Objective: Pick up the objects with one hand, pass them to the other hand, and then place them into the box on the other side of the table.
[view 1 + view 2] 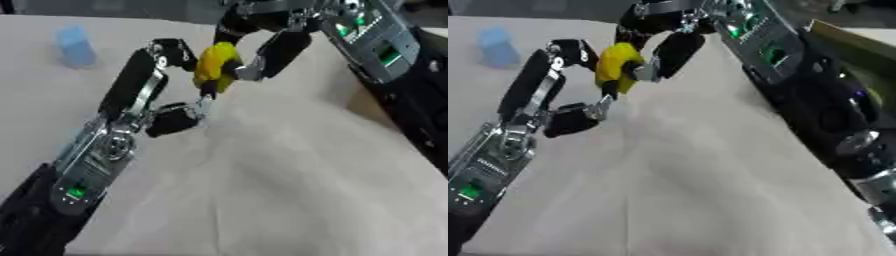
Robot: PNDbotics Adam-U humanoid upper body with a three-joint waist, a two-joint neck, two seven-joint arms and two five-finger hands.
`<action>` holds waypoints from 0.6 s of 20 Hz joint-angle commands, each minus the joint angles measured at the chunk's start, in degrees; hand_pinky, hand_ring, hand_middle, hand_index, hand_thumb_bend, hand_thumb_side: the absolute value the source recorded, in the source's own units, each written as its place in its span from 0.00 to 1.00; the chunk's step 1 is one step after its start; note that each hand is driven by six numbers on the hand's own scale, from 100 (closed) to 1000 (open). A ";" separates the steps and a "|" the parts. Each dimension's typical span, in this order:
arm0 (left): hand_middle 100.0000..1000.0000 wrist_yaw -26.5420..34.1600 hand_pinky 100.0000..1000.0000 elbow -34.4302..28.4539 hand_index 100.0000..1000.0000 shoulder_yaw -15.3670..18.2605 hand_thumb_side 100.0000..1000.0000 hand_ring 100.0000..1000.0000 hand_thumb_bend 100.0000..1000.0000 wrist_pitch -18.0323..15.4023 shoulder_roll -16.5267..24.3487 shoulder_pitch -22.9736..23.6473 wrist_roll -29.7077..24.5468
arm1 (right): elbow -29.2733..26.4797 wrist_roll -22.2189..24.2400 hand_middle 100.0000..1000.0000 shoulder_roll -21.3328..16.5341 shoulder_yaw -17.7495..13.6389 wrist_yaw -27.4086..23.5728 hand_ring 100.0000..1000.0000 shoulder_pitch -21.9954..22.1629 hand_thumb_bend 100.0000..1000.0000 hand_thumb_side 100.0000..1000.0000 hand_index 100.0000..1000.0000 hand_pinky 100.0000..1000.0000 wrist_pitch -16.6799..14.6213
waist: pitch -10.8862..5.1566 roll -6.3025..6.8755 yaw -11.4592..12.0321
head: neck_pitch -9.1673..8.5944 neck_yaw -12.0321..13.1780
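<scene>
Both robot hands meet on the yellow object point(215, 66) in the upper middle: right robot hand point(262, 55) grasping it, left robot hand point(162, 85) curling around. I'd confirm the right's hold before releasing the left.

Two robot hands meet over the tabletop point(289, 190): the left hand point(153, 92) and the right hand point(276, 47). One yellow object point(214, 65), one blue block point(76, 46).

A robot test bench, most likely in a lab: a wide table point(289, 190) draped in a plain pale cloth, laid out with little beyond a small blue block point(75, 46) and the edge of a cardboard box point(852, 40), with a dark floor showing past the far edge
</scene>
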 commanded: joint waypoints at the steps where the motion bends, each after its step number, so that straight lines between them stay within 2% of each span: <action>1: 0.53 0.35 0.67 -0.45 0.70 0.60 0.40 0.59 0.23 1.66 0.28 -1.06 0.41 | -1.12 -0.14 0.53 -1.72 -0.86 -0.69 0.61 -0.88 0.00 0.00 0.50 0.83 0.37 | -1.33 -0.19 -0.04 | 0.11 -0.15; 6: 0.57 0.61 0.70 -0.26 0.76 0.61 0.52 0.63 0.32 4.10 0.35 -0.95 1.02 | -1.25 -0.18 0.52 -2.17 -1.19 -0.98 0.61 -0.82 0.00 0.00 0.49 0.83 0.42 | -1.34 -0.18 -0.08 | 0.14 -0.27; 10: 0.62 0.63 0.73 -0.08 0.81 0.88 0.66 0.68 0.43 6.38 0.62 -0.63 1.62 | -1.65 -0.70 0.53 -2.86 -2.06 -1.70 0.61 -0.52 0.00 0.00 0.49 0.83 0.74 | -1.38 -0.20 -0.09 | 0.15 -0.35; 12: 0.63 0.59 0.74 -0.04 0.82 1.11 0.74 0.69 0.45 7.70 0.94 -0.37 2.26 | -2.06 -1.30 0.53 -3.57 -2.81 -2.56 0.61 -0.18 0.00 0.00 0.49 0.83 1.04 | -1.44 -0.22 -0.13 | 0.12 -0.37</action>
